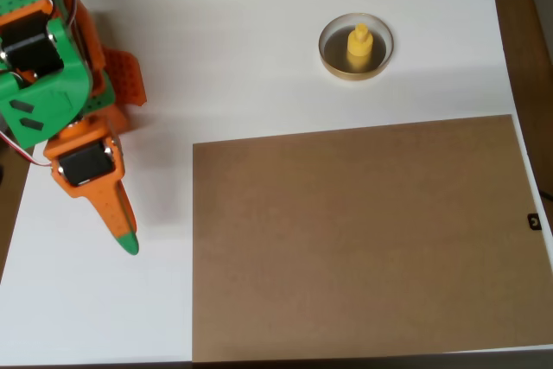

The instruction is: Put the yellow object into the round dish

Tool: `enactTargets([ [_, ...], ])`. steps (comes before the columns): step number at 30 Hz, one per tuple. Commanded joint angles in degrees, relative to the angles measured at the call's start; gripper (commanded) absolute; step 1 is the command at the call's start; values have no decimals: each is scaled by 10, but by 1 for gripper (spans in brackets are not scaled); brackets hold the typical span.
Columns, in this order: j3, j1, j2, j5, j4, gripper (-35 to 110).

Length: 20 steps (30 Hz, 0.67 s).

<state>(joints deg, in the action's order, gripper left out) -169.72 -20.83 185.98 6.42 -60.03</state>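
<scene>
The yellow object stands upright inside the round dish, a gold-rimmed dish with a dark bottom at the upper middle right of the white table. My orange and green gripper is far off at the left side, its green-tipped fingers pointing toward the bottom of the picture. The fingers are part open with nothing between them. A wide stretch of table separates the gripper from the dish.
A large brown board covers the lower right of the white table. The arm's green and orange body fills the upper left corner. A darker floor strip runs along the right edge.
</scene>
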Motion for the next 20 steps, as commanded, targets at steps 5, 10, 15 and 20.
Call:
enactTargets([
  [5,10,15,11,25,-15,17],
  [10,11,14,11,24,-16,15],
  [15,11,14,11,25,-15,19],
  [20,10,14,11,26,-14,19],
])
